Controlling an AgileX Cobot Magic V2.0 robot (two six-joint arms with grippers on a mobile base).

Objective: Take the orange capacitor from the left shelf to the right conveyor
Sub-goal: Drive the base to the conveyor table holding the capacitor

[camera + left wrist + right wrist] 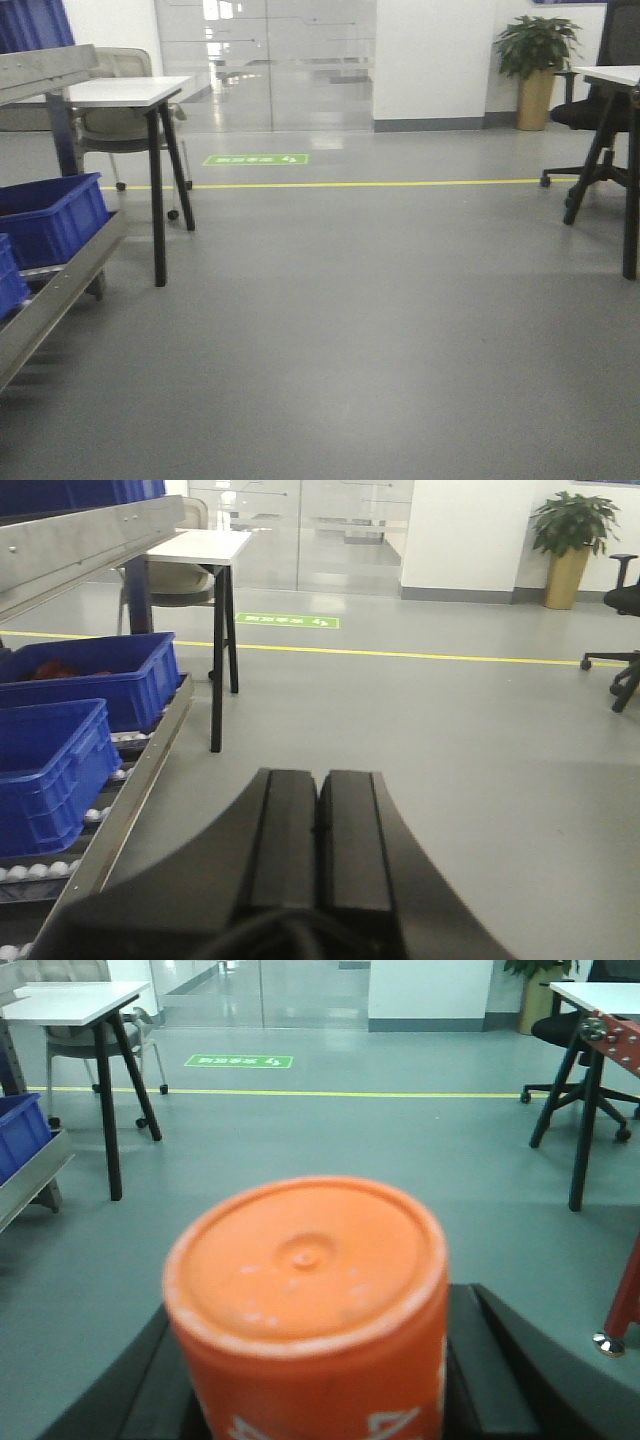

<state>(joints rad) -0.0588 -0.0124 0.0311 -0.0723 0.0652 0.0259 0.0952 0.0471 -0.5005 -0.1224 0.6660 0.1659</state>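
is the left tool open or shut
Shut. On the left tool, both black fingers meet along a thin seam, nothing between them.

A white table (125, 92) with black legs stands left, a yellow line (400, 184) and green floor sign (256, 159) beyond it, a potted plant (538, 50) far right.

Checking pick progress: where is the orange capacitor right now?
The orange capacitor fills the right wrist view's lower centre, gripped in the right tool, off the left shelf seen at that view's far left edge.
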